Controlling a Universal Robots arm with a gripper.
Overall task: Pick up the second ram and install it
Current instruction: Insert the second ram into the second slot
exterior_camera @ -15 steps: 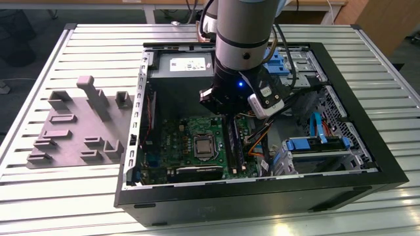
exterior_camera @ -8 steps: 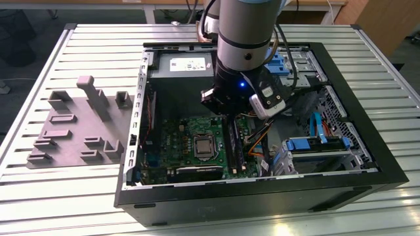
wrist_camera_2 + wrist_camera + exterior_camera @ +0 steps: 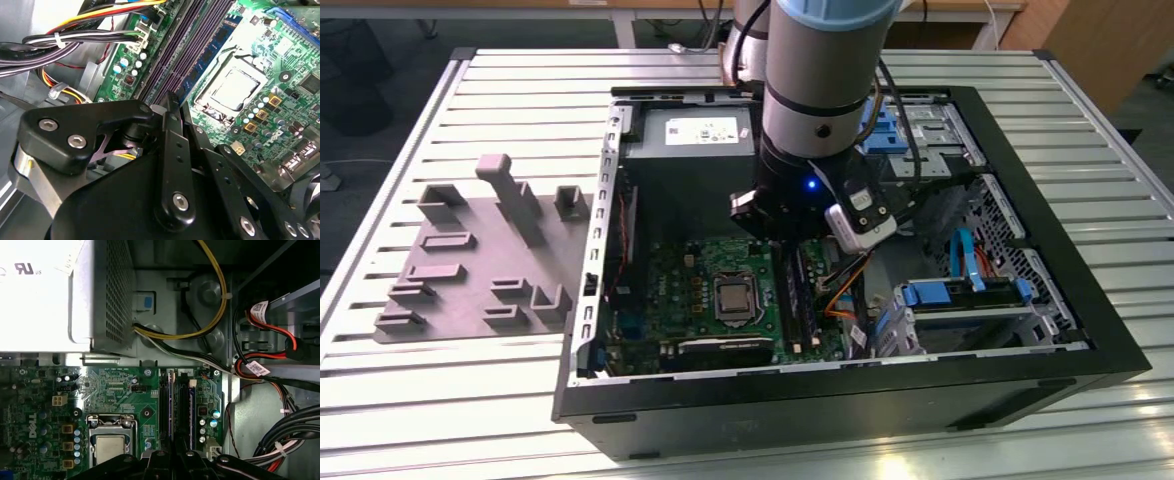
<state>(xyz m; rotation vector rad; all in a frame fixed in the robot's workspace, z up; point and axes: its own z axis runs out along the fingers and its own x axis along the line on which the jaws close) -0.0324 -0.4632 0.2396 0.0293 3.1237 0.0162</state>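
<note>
Exterior view: your arm reaches down into the open PC case [image 3: 1107, 345], and the gripper [image 3: 790, 245] sits right over the RAM slots [image 3: 795, 290], at about 3 o'clock from the CPU socket [image 3: 735, 298] on the green motherboard [image 3: 670, 285].

In the first wrist view you see the gripper [image 3: 175, 452] low over the slots [image 3: 175, 405]. The second ram [image 3: 171, 402] is a thin blue strip standing in a slot, right under the fingertips. In the second wrist view the gripper [image 3: 172, 100] points at the same row, and the second ram [image 3: 210, 52] shows as a blue edge.

Fingers look nearly closed, but you can't tell if they squeeze the stick.

Not much room: cables [image 3: 290, 440] crowd near 3 o'clock of the slots, and the power box [image 3: 60, 290] sits at 11 o'clock. Case walls are close all round.
</note>
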